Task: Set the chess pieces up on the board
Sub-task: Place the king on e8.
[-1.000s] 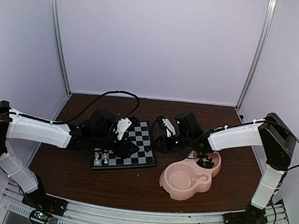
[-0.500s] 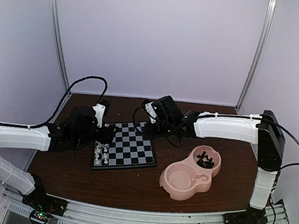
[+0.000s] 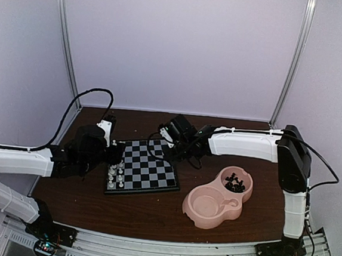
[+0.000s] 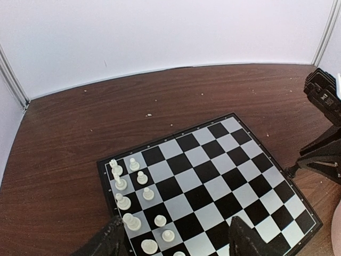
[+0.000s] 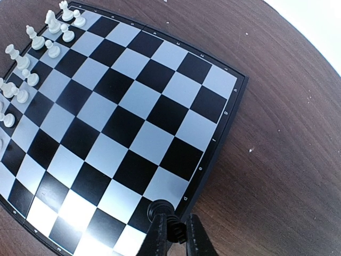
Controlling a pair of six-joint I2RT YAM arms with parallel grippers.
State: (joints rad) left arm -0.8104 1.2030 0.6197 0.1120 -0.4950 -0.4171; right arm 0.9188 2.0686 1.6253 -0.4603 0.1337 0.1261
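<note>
The board (image 3: 149, 171) lay on the tabletop (image 3: 151, 216), with the pink dish (image 3: 211, 221) at its 4 o'clock. The left end effector (image 4: 178, 242) stood wide open and empty above the white chess pieces (image 4: 133, 192) at 9 o'clock. The right end effector (image 5: 178, 234) pinched a black chess piece (image 5: 161, 207) at the 3 o'clock edge.

The left arm (image 3: 18, 159) is stretched low toward the board's (image 3: 150, 162) left edge, with the left fingers (image 4: 109, 241) held apart. The right arm (image 3: 244, 143) is extended to the board's right edge, with the right fingers (image 5: 197, 237) pinched on a black chess piece (image 5: 161, 207).
</note>
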